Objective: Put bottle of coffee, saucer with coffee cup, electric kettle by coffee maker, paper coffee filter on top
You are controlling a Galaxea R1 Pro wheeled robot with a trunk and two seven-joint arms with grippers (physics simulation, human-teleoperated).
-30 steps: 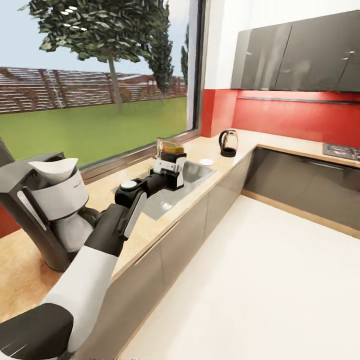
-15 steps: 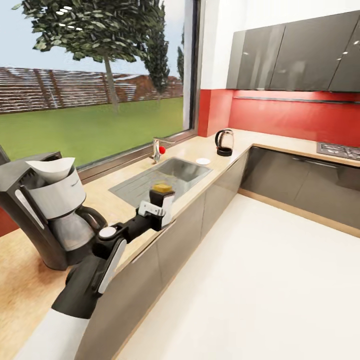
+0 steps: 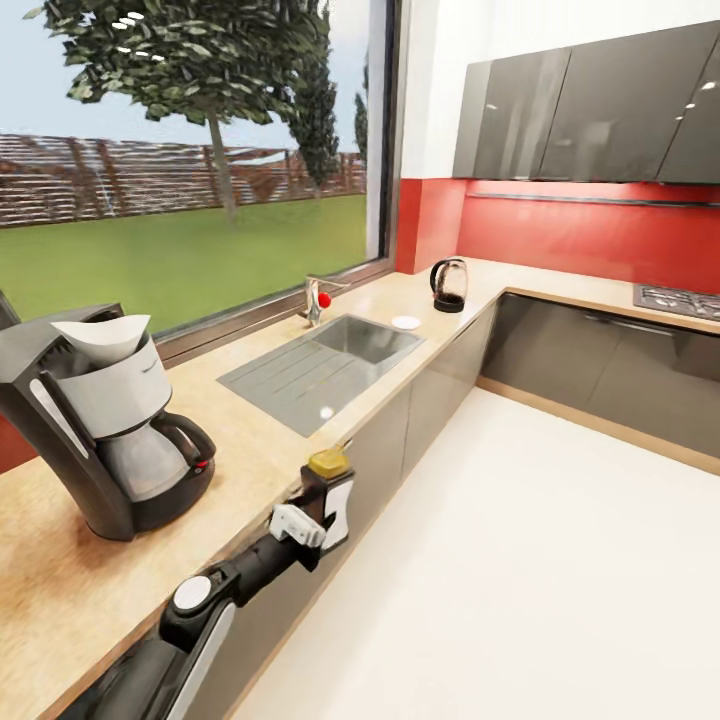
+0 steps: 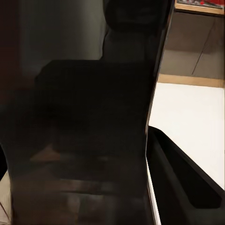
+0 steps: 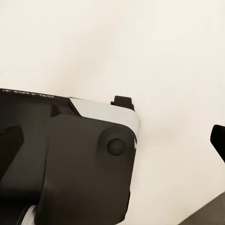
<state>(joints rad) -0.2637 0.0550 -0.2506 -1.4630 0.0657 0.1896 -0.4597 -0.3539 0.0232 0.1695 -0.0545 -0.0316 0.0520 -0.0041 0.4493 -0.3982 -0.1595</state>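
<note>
One tool, the left tool [image 3: 328, 490], is clamped on the bottle of coffee [image 3: 328, 463], held upright just off the front edge of the surface [image 3: 250, 455]. The coffee maker [image 3: 105, 420] stands beyond the tool on that surface, the paper coffee filter [image 3: 103, 337] on top. The right tool's state cannot be told.

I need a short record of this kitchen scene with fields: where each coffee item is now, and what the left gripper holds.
coffee maker: on the countertop, near the window
paper coffee filter: on top of the coffee maker
bottle of coffee: held in the left gripper, at the counter's front edge
electric kettle: far corner of the countertop
saucer: beyond the sink, near the kettle
coffee cup: cannot tell
</note>
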